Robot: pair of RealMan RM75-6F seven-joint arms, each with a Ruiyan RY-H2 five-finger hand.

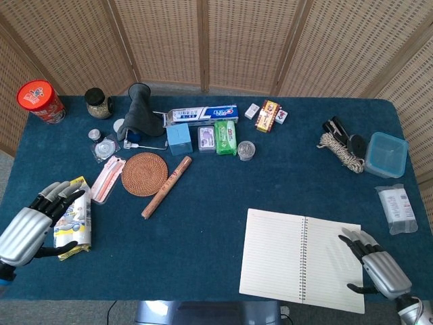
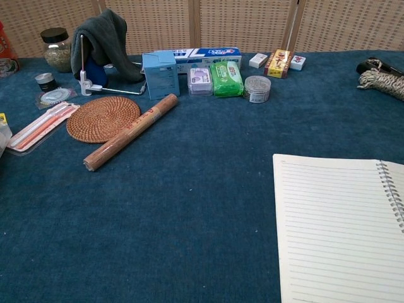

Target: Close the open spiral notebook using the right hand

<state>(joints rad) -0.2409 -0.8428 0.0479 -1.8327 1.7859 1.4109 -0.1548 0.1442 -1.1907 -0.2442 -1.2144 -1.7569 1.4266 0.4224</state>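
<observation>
The spiral notebook (image 1: 301, 259) is found lying open and flat at the near right of the blue-covered bench (image 1: 270, 176), both lined pages exposed on either side of the wire spine. The right hand (image 1: 374, 265) is positioned at the notebook's right edge with fingers spread and nothing held, its fingertips over the outer margin of the right page. The left hand (image 1: 30, 227) is seen at the near left edge, fingers apart and empty, just beside a yellow and white packet (image 1: 73, 219).

notebook (image 2: 334, 227) cropped, right hand (image 1: 380, 269) perhaps partly cut
</observation>
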